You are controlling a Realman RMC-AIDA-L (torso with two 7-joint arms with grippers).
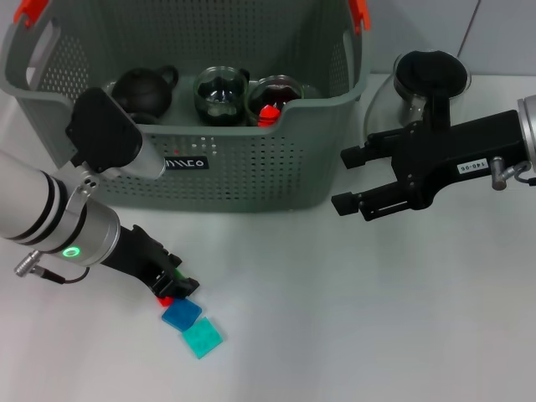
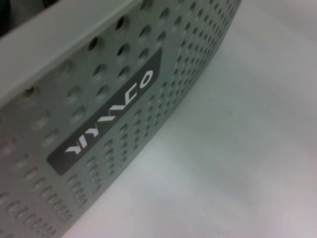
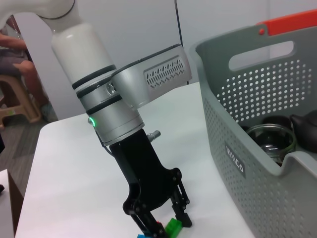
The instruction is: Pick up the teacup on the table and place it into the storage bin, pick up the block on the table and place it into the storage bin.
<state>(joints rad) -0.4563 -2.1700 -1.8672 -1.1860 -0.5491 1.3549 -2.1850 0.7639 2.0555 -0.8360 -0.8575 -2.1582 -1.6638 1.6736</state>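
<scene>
The storage bin (image 1: 251, 167) stands at the back of the white table; its wall and black label (image 2: 104, 114) fill about half of the left wrist view. Inside it sit two glass teacups (image 1: 222, 92) (image 1: 275, 96), one holding something red; no teacup shows on the table. One teacup (image 3: 270, 139) also shows in the right wrist view. My left gripper (image 1: 174, 285) is down on the table in front of the bin, closing on a green block (image 3: 173, 228) between its fingers. Red (image 1: 165, 299), blue (image 1: 182, 313) and teal (image 1: 203, 337) blocks lie beside it. My right gripper (image 1: 350, 180) hovers open and empty right of the bin.
A dark teapot (image 1: 142, 90) lies in the bin's left part. A glass teapot with a black lid (image 1: 427, 75) stands behind my right arm. Orange handle clips (image 1: 358, 12) mark the bin's rim.
</scene>
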